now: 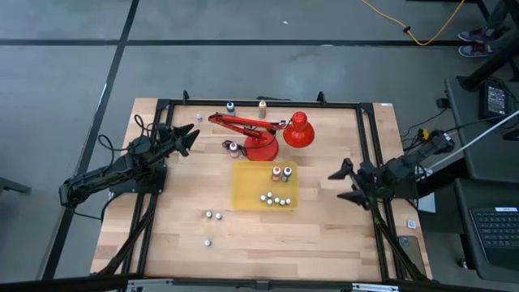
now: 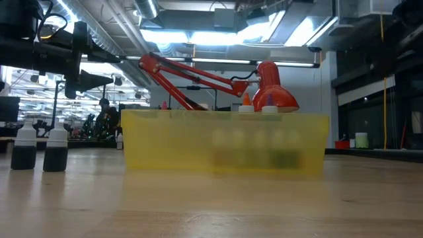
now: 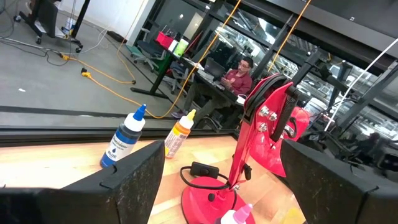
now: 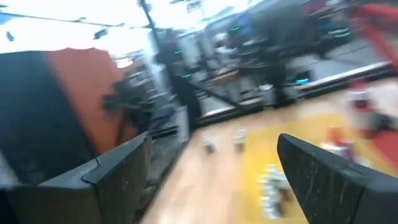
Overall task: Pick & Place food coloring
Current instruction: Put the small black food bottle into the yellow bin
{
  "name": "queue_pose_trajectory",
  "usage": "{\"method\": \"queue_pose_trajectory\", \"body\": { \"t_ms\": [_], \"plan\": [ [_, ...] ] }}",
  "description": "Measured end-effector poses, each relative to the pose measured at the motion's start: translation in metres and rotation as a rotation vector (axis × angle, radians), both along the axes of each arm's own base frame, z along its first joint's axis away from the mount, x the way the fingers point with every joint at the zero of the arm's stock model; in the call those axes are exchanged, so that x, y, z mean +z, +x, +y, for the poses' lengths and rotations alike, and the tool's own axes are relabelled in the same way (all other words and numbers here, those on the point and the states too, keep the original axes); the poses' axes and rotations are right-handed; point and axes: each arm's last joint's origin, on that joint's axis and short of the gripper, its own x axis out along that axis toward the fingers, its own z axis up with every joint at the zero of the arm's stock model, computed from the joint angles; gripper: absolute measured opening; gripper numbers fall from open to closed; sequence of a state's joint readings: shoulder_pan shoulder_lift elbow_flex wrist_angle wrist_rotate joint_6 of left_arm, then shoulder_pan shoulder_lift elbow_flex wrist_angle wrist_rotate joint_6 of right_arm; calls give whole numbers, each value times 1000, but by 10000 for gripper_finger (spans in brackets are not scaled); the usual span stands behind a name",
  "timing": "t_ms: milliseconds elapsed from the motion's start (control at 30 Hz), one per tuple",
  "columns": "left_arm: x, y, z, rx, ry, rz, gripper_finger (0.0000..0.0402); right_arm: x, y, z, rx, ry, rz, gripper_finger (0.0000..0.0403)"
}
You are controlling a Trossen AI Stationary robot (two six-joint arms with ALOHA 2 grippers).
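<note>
Both grippers are wide and empty: left gripper (image 1: 191,136) left of the lamp (image 1: 263,134), right gripper (image 1: 340,182) to its right. Take the blue bottle (image 3: 124,138) behind the lamp with your left, approaching clear of the lamp's arm.

Grey floor (image 1: 243,24), yellow cable (image 1: 422,32), ceiling strip lights (image 2: 198,33), side desk (image 1: 495,203)

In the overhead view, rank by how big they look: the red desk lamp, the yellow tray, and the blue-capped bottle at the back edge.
1. Red desk lamp: its arm and shade together span the most.
2. Translucent yellow plastic tray: a close second, more compact; the gap is unsure.
3. Small pale bottle with the blue cap: by far the smallest.
</note>
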State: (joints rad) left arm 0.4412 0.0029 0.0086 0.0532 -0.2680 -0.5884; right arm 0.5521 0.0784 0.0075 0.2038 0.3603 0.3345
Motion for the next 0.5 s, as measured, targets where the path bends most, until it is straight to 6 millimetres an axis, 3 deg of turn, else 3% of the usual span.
{"method": "queue_pose_trajectory", "body": {
  "t_ms": [300,500],
  "plan": [
    [0,0,0,0,0,-1,311,-7,-4,-15,-422,-15,69,347],
    [0,0,0,0,0,-1,311,-9,-5,-20,-607,-42,96,347]
  ]
}}
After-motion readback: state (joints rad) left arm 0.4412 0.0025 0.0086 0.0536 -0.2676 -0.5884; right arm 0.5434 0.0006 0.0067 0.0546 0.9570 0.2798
